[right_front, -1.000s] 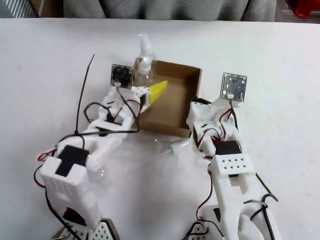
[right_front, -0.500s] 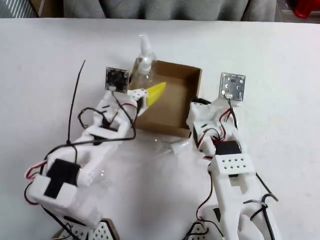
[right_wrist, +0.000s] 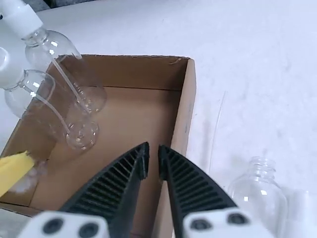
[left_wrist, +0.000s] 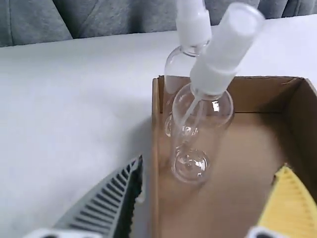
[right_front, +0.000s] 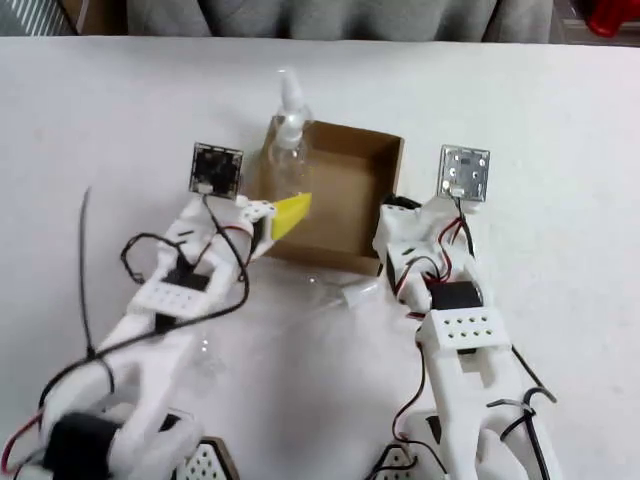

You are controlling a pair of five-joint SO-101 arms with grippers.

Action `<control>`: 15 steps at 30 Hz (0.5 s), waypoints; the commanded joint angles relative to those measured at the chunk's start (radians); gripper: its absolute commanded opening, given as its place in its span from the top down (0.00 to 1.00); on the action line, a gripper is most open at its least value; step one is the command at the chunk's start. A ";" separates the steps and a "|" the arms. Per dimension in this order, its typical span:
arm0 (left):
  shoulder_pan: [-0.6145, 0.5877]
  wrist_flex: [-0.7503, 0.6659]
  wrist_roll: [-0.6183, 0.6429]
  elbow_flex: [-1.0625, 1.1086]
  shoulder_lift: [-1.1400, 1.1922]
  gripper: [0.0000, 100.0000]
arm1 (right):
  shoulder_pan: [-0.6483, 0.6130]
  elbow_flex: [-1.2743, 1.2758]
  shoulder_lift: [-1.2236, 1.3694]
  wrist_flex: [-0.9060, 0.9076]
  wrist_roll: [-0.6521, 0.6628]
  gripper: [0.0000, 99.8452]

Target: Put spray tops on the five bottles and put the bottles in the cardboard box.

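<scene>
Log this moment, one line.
left gripper: open, empty, over box | right gripper: shut, empty | in box: two capped bottles | table: uncapped bottle

Your left pincer (left_wrist: 210, 168) hangs with its grey and yellow fingers spread wide; your right pincer (right_wrist: 152, 153) has its black fingers drawn together.

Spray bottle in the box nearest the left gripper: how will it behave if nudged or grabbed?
The bottle looks empty, so probably light. It is tall on a small round base, so a nudge could tip it against the box wall. Its smooth clear sides may slip when gripped.
</scene>
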 commanded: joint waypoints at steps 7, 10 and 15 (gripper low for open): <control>-0.013 0.535 -0.011 0.051 -0.475 0.62 | -0.002 -0.060 0.002 -0.018 0.009 0.98; -0.016 0.741 -0.006 0.044 -0.572 0.62 | -0.002 -0.058 0.002 -0.018 0.009 0.98; -0.094 0.947 -0.008 0.044 -0.693 0.62 | -0.004 -0.057 0.002 -0.018 0.009 0.98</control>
